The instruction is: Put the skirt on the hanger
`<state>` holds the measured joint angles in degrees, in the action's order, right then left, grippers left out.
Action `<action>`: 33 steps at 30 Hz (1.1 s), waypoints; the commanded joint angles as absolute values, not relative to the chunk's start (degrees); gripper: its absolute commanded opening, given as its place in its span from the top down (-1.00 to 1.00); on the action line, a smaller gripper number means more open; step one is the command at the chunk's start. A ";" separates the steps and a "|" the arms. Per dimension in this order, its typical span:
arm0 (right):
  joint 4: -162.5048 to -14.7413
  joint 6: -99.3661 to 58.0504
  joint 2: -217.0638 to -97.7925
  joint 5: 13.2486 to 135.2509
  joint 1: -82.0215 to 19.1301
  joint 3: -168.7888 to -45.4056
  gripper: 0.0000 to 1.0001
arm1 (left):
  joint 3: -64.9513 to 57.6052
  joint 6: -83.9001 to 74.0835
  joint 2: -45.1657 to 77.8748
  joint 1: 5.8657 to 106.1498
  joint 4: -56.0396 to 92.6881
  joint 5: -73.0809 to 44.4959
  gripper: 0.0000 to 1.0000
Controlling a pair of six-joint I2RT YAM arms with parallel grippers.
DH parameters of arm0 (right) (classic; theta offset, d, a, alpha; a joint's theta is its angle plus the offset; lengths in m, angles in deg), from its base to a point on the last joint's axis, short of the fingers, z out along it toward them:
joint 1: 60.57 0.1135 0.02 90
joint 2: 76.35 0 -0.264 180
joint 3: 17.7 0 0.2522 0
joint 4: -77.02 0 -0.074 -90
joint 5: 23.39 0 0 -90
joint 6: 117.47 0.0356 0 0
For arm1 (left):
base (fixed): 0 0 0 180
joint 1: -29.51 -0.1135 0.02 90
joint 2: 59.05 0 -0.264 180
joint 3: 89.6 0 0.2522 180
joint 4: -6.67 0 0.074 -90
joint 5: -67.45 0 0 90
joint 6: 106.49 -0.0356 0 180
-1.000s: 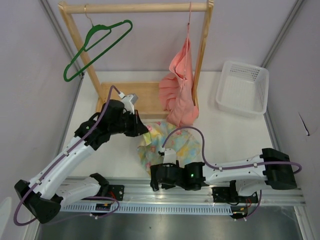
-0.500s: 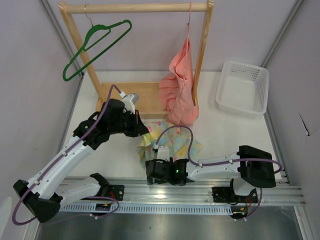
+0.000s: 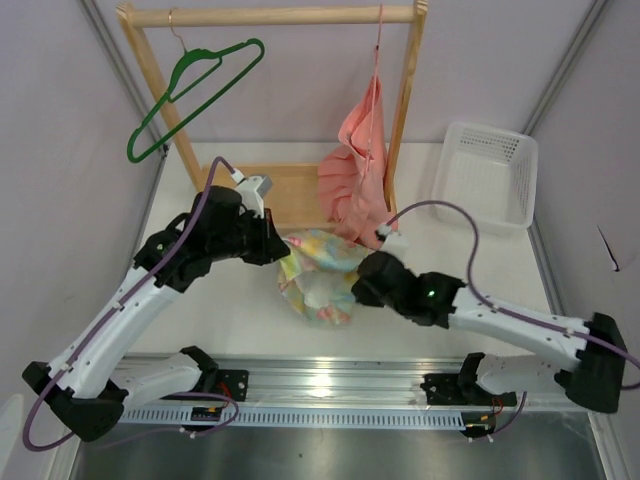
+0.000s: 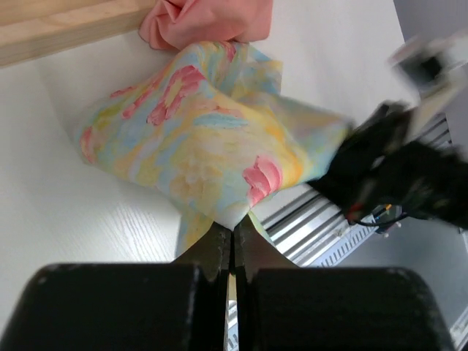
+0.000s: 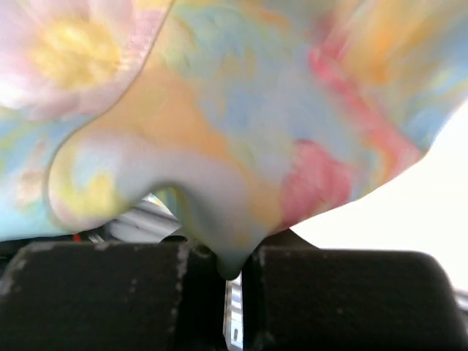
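Sagging at centre frame, the skirt (image 3: 318, 275) is pinched at its left edge by the closed left gripper (image 3: 287, 255) and at its right by the closed right gripper (image 3: 358, 285); the hanger (image 3: 190, 90) hangs upper left.

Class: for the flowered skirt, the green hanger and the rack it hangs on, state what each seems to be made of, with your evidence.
The skirt: thin printed cloth, matte; it folds and drapes softly.
The hanger: probably plastic, with a uniform dark green colour and a slim moulded outline; a coated surface cannot be ruled out.
The rack: pale unpainted wood, with grain visible on its base.
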<state>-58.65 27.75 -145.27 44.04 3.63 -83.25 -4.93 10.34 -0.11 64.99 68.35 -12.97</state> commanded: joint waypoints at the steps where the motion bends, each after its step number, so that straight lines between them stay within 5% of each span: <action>1: -55.21 17.55 -139.02 48.13 -6.99 -88.66 1.00 | 1.67 6.29 1.76 62.91 70.95 -15.78 1.00; 8: -50.37 -2.32 -152.16 71.94 -24.51 -115.63 1.00 | 15.64 3.47 6.95 49.32 72.98 -13.41 1.00; 13: -50.02 -5.15 -161.57 87.68 -29.46 -132.14 1.00 | 28.88 4.69 11.95 35.87 72.90 -8.16 1.00; 18: -55.37 -4.01 -166.43 95.86 -27.88 -137.10 1.00 | 30.42 7.50 12.49 32.85 65.18 -7.62 1.00; 33: -57.58 -6.20 -190.51 87.09 -21.29 -166.28 1.00 | 38.77 11.99 22.77 25.12 56.64 -7.17 1.00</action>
<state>-54.28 -4.53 -189.16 90.40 -22.73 -160.87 36.89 9.95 22.03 27.14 61.18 -7.31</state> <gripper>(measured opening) 0.026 0.009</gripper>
